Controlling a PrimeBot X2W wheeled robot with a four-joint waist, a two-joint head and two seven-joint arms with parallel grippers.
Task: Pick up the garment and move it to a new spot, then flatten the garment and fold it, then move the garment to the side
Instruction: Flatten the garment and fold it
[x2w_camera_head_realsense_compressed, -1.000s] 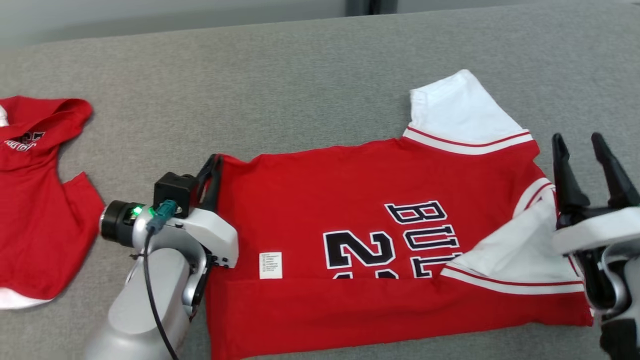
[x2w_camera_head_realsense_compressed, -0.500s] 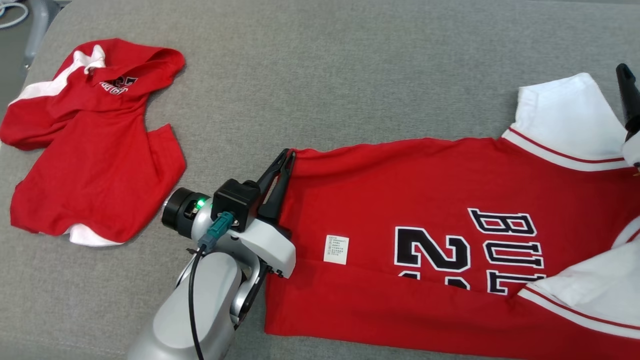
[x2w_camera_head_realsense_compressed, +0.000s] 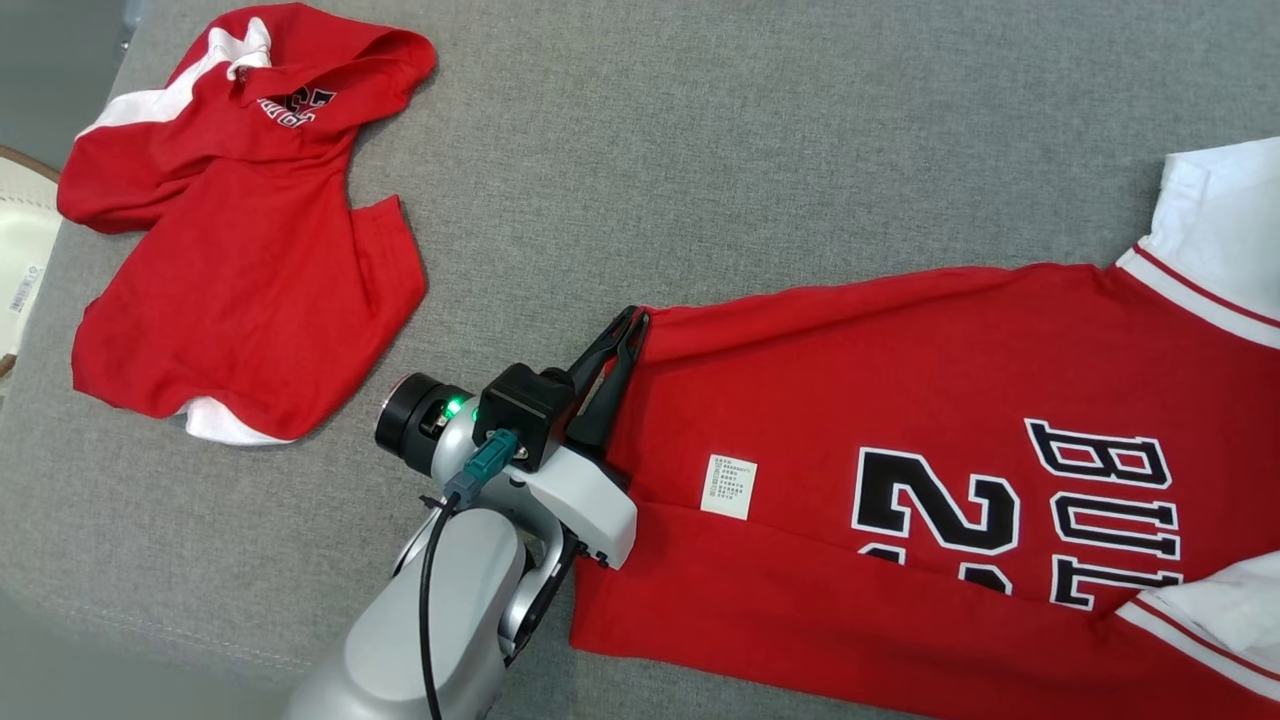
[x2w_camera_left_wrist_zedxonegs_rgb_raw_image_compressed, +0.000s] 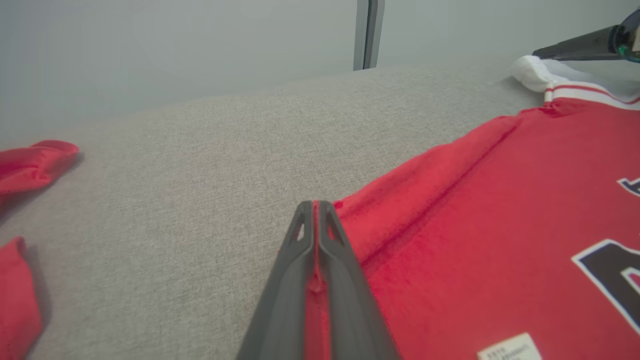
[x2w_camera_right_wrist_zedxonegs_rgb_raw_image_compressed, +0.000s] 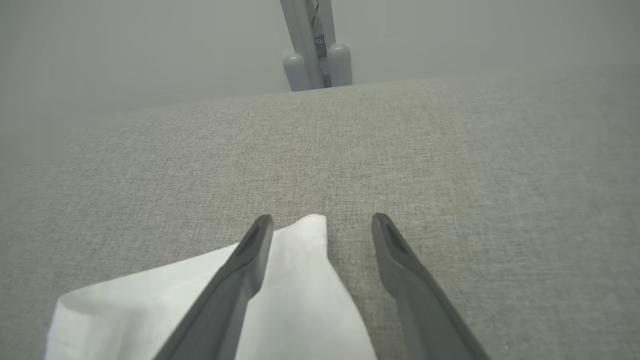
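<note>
Clamps the left gripper (x2w_camera_head_realsense_compressed: 628, 320) shut on a hem corner of the shirt (x2w_camera_head_realsense_compressed: 900, 380), probably to pull a fold over; holds the right gripper (x2w_camera_right_wrist_zedxonegs_rgb_raw_image_compressed: 322, 220) open above the white sleeve (x2w_camera_right_wrist_zedxonegs_rgb_raw_image_compressed: 295, 290).

Lit brightly and evenly from overhead, with soft, diffuse light. Thin, faint shadows along the edges of the shirt (x2w_camera_head_realsense_compressed: 900, 400) on the grey table (x2w_camera_head_realsense_compressed: 700, 150). Crisp in the head view. Softer up close at the bottom of both wrist views, hazy and pale toward the far background.
</note>
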